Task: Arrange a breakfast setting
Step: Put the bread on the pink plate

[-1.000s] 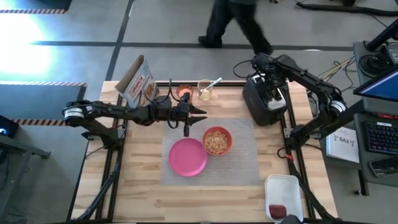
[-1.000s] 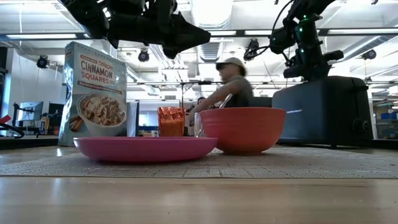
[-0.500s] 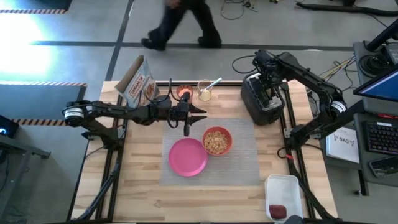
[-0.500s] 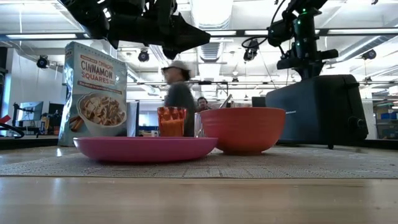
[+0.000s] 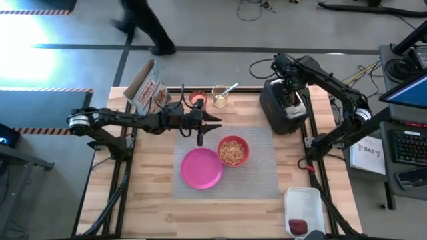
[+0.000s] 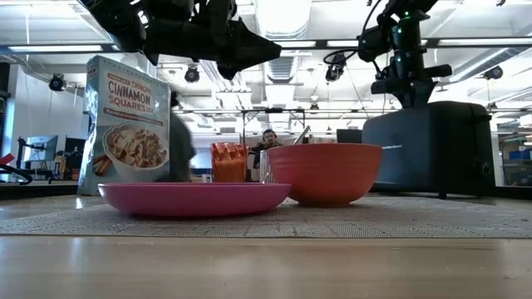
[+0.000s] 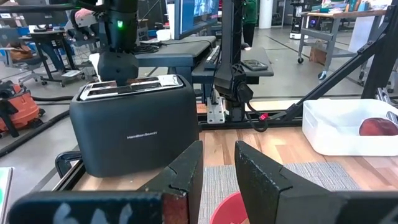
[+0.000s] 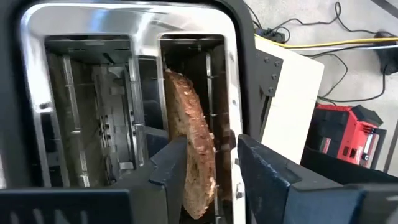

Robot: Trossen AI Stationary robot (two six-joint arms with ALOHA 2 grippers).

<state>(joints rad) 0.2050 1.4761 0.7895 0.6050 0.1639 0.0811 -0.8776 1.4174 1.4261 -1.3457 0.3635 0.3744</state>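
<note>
We see the right pincer [image 8: 208, 165] directly above the black toaster [image 5: 283, 107], which stands at the far right of the tabletop [image 5: 140, 200]. Its two fingers [image 8: 168, 168] stand on both sides of the toast slice [image 8: 194, 149], which sits upright in one slot of the toaster. The fingers are a little apart, with a small gap to the bread on each side, so we cannot say that they hold it.

The left pincer [image 5: 217, 125] hangs in the air above the far edge of the grey mat [image 5: 263, 170], near the small orange cup [image 5: 197, 99]. Its fingers [image 7: 186, 174] are narrow with a small gap, and nothing is between them.

On the mat lie the round pink plate [image 5: 201, 168] and, touching it, the orange-red bowl [image 5: 233, 151], which contains cereal. Behind the mat we see a glass [image 5: 220, 97] with the light blue spoon [image 5: 229, 89] inside, beside the cup, and a cereal box [image 5: 148, 87] at the far left. The red apple [image 5: 297, 227] lies in a white tray [image 5: 303, 200] at the near right corner.
</note>
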